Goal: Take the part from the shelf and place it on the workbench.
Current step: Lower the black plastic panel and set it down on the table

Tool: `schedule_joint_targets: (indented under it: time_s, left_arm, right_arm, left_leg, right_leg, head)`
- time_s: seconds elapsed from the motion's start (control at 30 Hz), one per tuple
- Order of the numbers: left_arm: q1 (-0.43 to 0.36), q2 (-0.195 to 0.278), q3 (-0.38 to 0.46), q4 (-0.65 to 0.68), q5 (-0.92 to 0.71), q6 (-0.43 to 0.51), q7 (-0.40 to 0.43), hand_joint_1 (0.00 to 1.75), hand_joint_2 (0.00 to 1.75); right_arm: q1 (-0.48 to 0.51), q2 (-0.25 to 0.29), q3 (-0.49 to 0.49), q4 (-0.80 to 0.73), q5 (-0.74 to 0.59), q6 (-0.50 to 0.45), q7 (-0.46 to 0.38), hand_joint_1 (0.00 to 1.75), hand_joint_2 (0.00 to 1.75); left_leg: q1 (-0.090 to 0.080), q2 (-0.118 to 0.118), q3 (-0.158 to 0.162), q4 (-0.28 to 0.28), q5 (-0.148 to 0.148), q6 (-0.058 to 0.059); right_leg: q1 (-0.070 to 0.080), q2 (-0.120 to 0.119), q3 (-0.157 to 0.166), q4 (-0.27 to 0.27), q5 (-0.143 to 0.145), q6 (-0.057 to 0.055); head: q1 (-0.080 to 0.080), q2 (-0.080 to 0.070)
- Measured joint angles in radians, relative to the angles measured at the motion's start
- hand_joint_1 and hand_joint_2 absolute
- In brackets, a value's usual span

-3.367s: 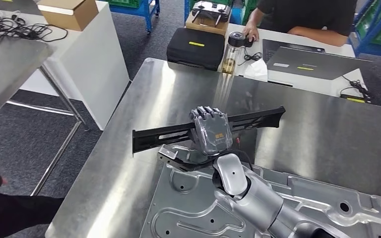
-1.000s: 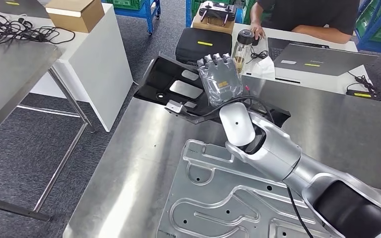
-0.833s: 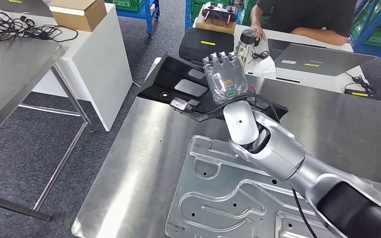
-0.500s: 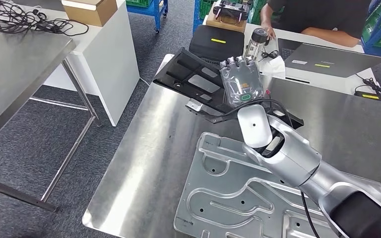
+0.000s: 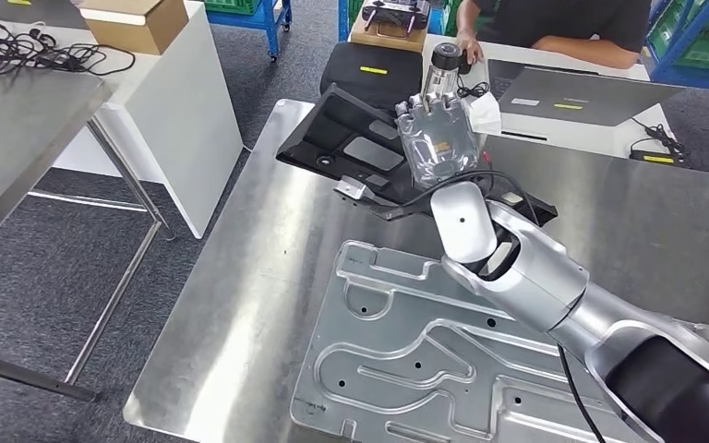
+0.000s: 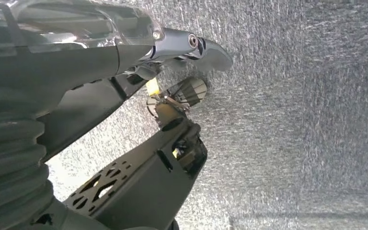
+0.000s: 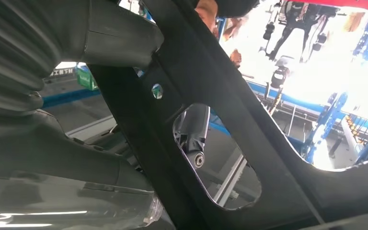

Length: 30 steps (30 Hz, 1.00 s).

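Note:
The part is a long black plastic panel (image 5: 342,138) with cut-outs. My right hand (image 5: 438,138) grips it around the middle and holds it tilted above the far left of the steel workbench (image 5: 268,268). Its left end juts past the bench's far edge. In the right wrist view the panel (image 7: 206,72) crosses in front of the camera, with my thumb (image 7: 120,43) lying against it. My left hand (image 6: 191,45) hangs over the grey carpet and holds nothing, its thumb stretched out.
A large stamped silver plate (image 5: 406,351) lies on the bench under my right arm. Behind the bench, a person (image 5: 554,18) sits at a white desk holding a laptop (image 5: 572,92), a bottle (image 5: 443,69) and a black case (image 5: 369,69). A white cabinet (image 5: 175,120) and another steel table (image 5: 18,120) stand on the left.
My right hand has carried the panel from low over the silver plate to the bench's far left, turning it from edge-on to tilted. The head camera has swung meanwhile.

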Motion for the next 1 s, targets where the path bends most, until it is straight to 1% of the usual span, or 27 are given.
schedule_joint_targets:
  time_s: [0.03,0.07,0.1,0.13,0.17,0.2,0.23,0.27,0.33,0.37,0.4,0.43,0.47,0.5,0.53,0.57,0.6,0.67,0.7,0.73,0.77,0.83,0.87,0.9,0.93,0.97,1.0]
  left_arm:
    - [0.000,0.002,0.000,0.000,0.000,0.000,0.000,0.00,1.75]
    - [0.000,0.003,0.000,0.000,0.000,0.000,0.000,0.00,1.75]
    - [0.000,0.004,0.000,0.000,0.001,0.000,0.000,0.00,1.75]
    - [0.001,0.005,0.000,0.001,0.002,-0.001,0.001,0.00,1.75]
    - [0.001,0.006,0.000,0.002,0.003,-0.001,0.004,0.00,1.75]
    - [0.000,0.007,0.000,0.004,0.003,-0.001,0.008,0.00,1.75]
    - [0.001,0.008,0.000,0.005,0.004,-0.001,0.012,0.00,1.75]
    - [0.002,0.008,0.000,0.006,0.003,-0.001,0.015,0.00,1.75]
    - [0.008,0.009,0.000,0.007,-0.003,-0.002,0.015,0.00,1.75]
    - [0.011,0.010,0.000,0.007,-0.008,-0.003,0.015,0.00,1.75]
    - [0.013,0.011,0.000,0.008,-0.013,-0.002,0.014,0.00,1.75]
    - [0.014,0.011,0.000,0.008,-0.017,-0.002,0.013,0.00,1.75]
    - [0.015,0.012,0.000,0.008,-0.020,-0.002,0.013,0.00,1.75]
    - [0.016,0.012,0.000,0.008,-0.021,-0.002,0.013,0.00,1.75]
    - [0.016,0.011,0.000,0.008,-0.022,-0.002,0.013,0.00,1.75]
    - [0.016,0.011,0.000,0.008,-0.023,-0.002,0.012,0.00,1.75]
    - [0.016,0.011,0.000,0.008,-0.023,-0.002,0.012,0.00,1.75]
    - [0.017,0.011,0.000,0.008,-0.024,-0.002,0.012,0.00,1.75]
    - [0.018,0.012,0.000,0.008,-0.024,-0.002,0.012,0.00,1.75]
    - [0.018,0.012,0.000,0.009,-0.024,-0.002,0.012,0.00,1.75]
    - [0.019,0.013,0.000,0.009,-0.024,-0.002,0.012,0.00,1.75]
    - [0.019,0.015,-0.001,0.010,-0.024,-0.002,0.013,0.00,1.75]
    - [0.019,0.016,-0.001,0.010,-0.024,-0.003,0.013,0.00,1.75]
    - [0.020,0.017,-0.001,0.010,-0.023,-0.003,0.014,0.00,1.75]
    - [0.021,0.019,-0.001,0.010,-0.023,-0.004,0.015,0.00,1.75]
    - [0.022,0.020,-0.001,0.011,-0.023,-0.004,0.016,0.00,1.75]
    - [0.023,0.022,-0.001,0.011,-0.023,-0.005,0.016,0.00,1.75]
  right_arm:
    - [0.000,0.000,0.000,0.000,-0.001,0.000,0.000,1.75,1.75]
    - [0.000,0.000,0.000,0.000,-0.001,0.000,0.000,1.75,1.75]
    - [0.001,0.000,0.000,0.000,-0.003,0.000,0.000,1.75,1.75]
    - [0.002,0.000,-0.001,0.000,-0.005,-0.001,0.001,1.75,1.75]
    - [0.004,0.000,-0.001,0.000,-0.007,-0.002,0.003,1.75,1.75]
    - [0.006,-0.001,-0.001,0.000,-0.009,-0.003,0.005,1.75,1.75]
    - [0.008,-0.002,-0.001,0.000,-0.011,-0.004,0.007,1.75,1.75]
    - [0.010,-0.004,-0.002,0.000,-0.011,-0.004,0.009,1.75,1.75]
    - [0.016,-0.010,-0.003,0.001,-0.012,-0.005,0.012,1.75,1.75]
    - [0.022,-0.012,-0.004,0.000,-0.012,-0.005,0.013,1.75,1.75]
    - [0.028,-0.014,-0.004,0.000,-0.012,-0.005,0.014,1.75,1.75]
    - [0.033,-0.015,-0.004,0.000,-0.012,-0.006,0.015,1.75,1.75]
    - [0.035,-0.015,-0.004,0.000,-0.012,-0.006,0.016,1.75,1.75]
    - [0.036,-0.015,-0.006,-0.001,-0.013,-0.006,0.017,1.75,1.75]
    - [0.036,-0.015,-0.008,-0.002,-0.012,-0.007,0.017,1.75,1.75]
    - [0.036,-0.016,-0.009,-0.004,-0.012,-0.007,0.017,1.75,1.75]
    - [0.036,-0.016,-0.011,-0.005,-0.012,-0.007,0.018,1.75,1.75]
    - [0.036,-0.017,-0.011,-0.006,-0.012,-0.008,0.018,1.75,1.75]
    - [0.036,-0.017,-0.011,-0.006,-0.012,-0.008,0.018,1.75,1.75]
    - [0.035,-0.016,-0.011,-0.007,-0.012,-0.008,0.018,1.75,1.75]
    - [0.035,-0.016,-0.011,-0.008,-0.012,-0.008,0.018,1.75,1.75]
    - [0.037,-0.016,-0.011,-0.010,-0.012,-0.009,0.018,1.75,1.75]
    - [0.039,-0.016,-0.011,-0.010,-0.012,-0.009,0.018,1.75,1.75]
    - [0.041,-0.016,-0.011,-0.010,-0.012,-0.009,0.018,1.75,1.75]
    - [0.044,-0.016,-0.011,-0.010,-0.012,-0.008,0.019,1.75,1.75]
    - [0.046,-0.016,-0.011,-0.011,-0.012,-0.008,0.019,1.75,1.75]
    - [0.048,-0.017,-0.011,-0.011,-0.012,-0.007,0.020,1.75,1.75]
  left_leg:
    - [-0.002,0.000,0.024,-0.045,0.018,0.006]
    - [-0.004,0.000,0.036,-0.073,0.024,0.012]
    - [-0.007,-0.001,0.035,-0.077,0.025,0.020]
    - [-0.008,-0.002,0.030,-0.077,0.034,0.027]
    - [-0.006,-0.001,0.025,-0.081,0.038,0.034]
    - [-0.004,0.000,0.019,-0.083,0.046,0.042]
    - [-0.001,0.001,0.012,-0.085,0.054,0.048]
    - [0.001,0.002,0.003,-0.085,0.063,0.052]
    - [0.000,0.004,-0.015,-0.084,0.077,0.055]
    - [-0.001,0.005,-0.024,-0.084,0.083,0.055]
    - [-0.001,0.005,-0.032,-0.084,0.090,0.054]
    - [0.000,0.005,-0.039,-0.083,0.096,0.052]
    - [0.001,0.005,-0.045,-0.083,0.101,0.049]
    - [0.001,0.005,-0.049,-0.083,0.107,0.045]
    - [0.001,0.006,-0.053,-0.084,0.113,0.039]
    - [0.001,0.007,-0.055,-0.085,0.120,0.032]
    - [0.001,0.008,-0.056,-0.088,0.127,0.025]
    - [0.003,0.012,-0.057,-0.097,0.142,0.010]
    - [0.004,0.012,-0.060,-0.097,0.138,0.005]
    - [0.005,0.011,-0.069,-0.083,0.117,0.002]
    - [0.004,0.009,-0.085,-0.048,0.078,0.001]
    - [0.000,0.002,-0.124,0.074,-0.012,0.003]
    - [-0.002,-0.001,-0.138,0.135,-0.035,0.004]
    - [-0.004,-0.002,-0.142,0.174,-0.034,0.005]
    - [-0.006,-0.002,-0.131,0.184,-0.015,0.009]
    - [-0.009,-0.002,-0.102,0.157,0.014,0.015]
    - [-0.013,-0.002,-0.055,0.100,0.036,0.023]
  right_leg:
    - [0.000,0.000,-0.007,0.009,-0.001,0.005]
    - [0.000,0.001,-0.014,0.016,0.000,0.011]
    - [0.000,0.001,-0.018,0.020,0.003,0.017]
    - [-0.001,0.002,-0.021,0.021,0.008,0.024]
    - [-0.002,0.004,-0.025,0.021,0.009,0.031]
    - [-0.002,0.006,-0.030,0.029,-0.002,0.038]
    - [-0.003,0.008,-0.040,0.051,-0.028,0.044]
    - [-0.005,0.009,-0.054,0.093,-0.068,0.050]
    - [-0.011,0.009,-0.085,0.218,-0.157,0.058]
    - [-0.013,0.009,-0.092,0.269,-0.183,0.061]
    - [-0.015,0.009,-0.085,0.290,-0.191,0.062]
    - [-0.017,0.009,-0.060,0.273,-0.179,0.063]
    - [-0.019,0.009,-0.018,0.220,-0.156,0.063]
    - [-0.021,0.009,0.033,0.145,-0.133,0.063]
    - [-0.020,0.011,0.079,0.074,-0.118,0.061]
    - [-0.019,0.013,0.109,0.024,-0.108,0.058]
    - [-0.016,0.015,0.123,-0.003,-0.106,0.054]
    - [-0.012,0.015,0.118,-0.009,-0.093,0.040]
    - [-0.012,0.013,0.112,-0.013,-0.083,0.032]
    - [-0.012,0.011,0.104,-0.018,-0.072,0.022]
    - [-0.011,0.009,0.094,-0.022,-0.061,0.014]
    - [-0.007,0.007,0.070,-0.024,-0.045,0.002]
    - [-0.003,0.006,0.057,-0.023,-0.035,-0.001]
    - [0.000,0.005,0.046,-0.023,-0.026,-0.003]
    - [0.004,0.005,0.034,-0.022,-0.018,-0.004]
    - [0.007,0.006,0.023,-0.021,-0.010,-0.003]
    - [0.009,0.006,0.014,-0.018,-0.003,-0.001]
  head:
    - [-0.001,0.000]
    - [-0.001,0.000]
    - [0.000,0.000]
    - [0.001,0.000]
    - [0.000,0.000]
    - [0.001,0.000]
    - [0.005,0.000]
    - [0.011,0.000]
    - [0.025,0.000]
    - [0.029,0.000]
    - [0.033,0.000]
    - [0.037,0.000]
    - [0.041,0.000]
    - [0.045,0.000]
    - [0.049,0.000]
    - [0.051,0.000]
    - [0.053,0.000]
    - [0.051,0.000]
    - [0.048,0.000]
    - [0.042,0.000]
    - [0.032,0.000]
    - [0.013,0.000]
    - [0.006,0.000]
    - [0.000,0.000]
    - [-0.004,0.000]
    - [-0.006,0.000]
    - [-0.007,0.000]
